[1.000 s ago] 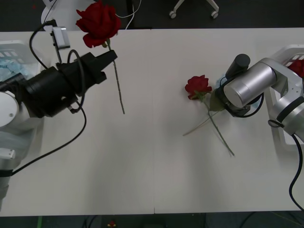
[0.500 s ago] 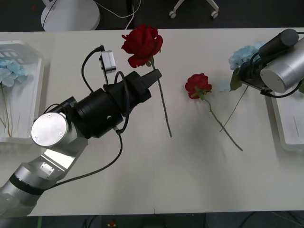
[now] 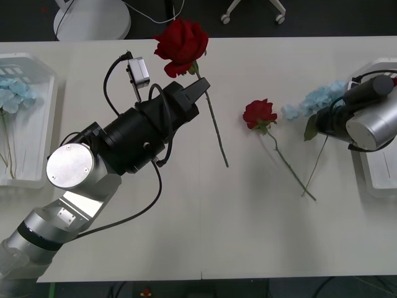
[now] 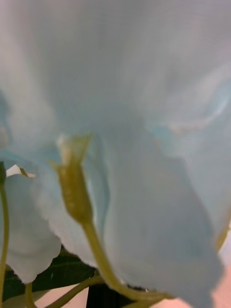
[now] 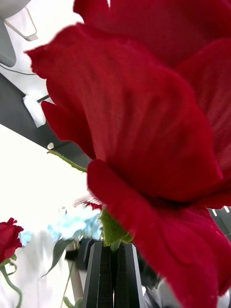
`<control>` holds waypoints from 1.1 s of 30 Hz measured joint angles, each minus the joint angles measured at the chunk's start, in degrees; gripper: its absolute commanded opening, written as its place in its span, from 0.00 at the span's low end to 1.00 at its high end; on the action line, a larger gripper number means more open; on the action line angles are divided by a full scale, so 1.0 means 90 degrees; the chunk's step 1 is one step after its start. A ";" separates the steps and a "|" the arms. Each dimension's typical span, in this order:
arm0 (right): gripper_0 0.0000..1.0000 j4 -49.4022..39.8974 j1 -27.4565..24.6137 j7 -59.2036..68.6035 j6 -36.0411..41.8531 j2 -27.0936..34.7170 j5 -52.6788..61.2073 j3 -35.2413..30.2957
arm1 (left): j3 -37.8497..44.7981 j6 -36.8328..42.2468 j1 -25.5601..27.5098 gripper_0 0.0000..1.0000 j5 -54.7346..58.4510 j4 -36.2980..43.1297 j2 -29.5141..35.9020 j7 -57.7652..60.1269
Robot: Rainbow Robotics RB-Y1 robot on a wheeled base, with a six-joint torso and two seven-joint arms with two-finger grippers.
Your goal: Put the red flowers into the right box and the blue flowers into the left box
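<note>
My left gripper is raised over the middle of the table, shut on the stem of a red flower just under its head. The black fingers pinch that stem below the rose. Its long stem hangs down toward the table. A second red flower lies on the table to the right. Beside it, my right gripper is shut on a blue flower, whose petals crowd the right wrist view. The left box holds blue flowers. The right box sits under the right arm.
The white table's near half is bare. Beyond the far edge are a dark floor, a white round stand base and chair castors. A small grey camera box and black cable ride on my left wrist.
The left arm swung right and up, carrying the red rose toward the middle. The right gripper lifted the blue flower from beside the lying rose, then moved it toward the near side.
</note>
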State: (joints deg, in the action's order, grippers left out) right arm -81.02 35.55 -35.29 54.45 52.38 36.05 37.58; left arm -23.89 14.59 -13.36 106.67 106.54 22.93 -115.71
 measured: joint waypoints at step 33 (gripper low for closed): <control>0.97 -0.1925 -0.1668 -0.4212 0.1948 0.1612 0.3747 -0.3380 | 0.0000 -0.0010 -0.0036 0.00 0.0377 0.0002 -0.0015 0.0000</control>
State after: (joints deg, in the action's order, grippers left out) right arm -98.35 20.54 -73.19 71.99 66.89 69.77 7.17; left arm -23.88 14.50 -13.68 110.07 106.56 22.79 -115.71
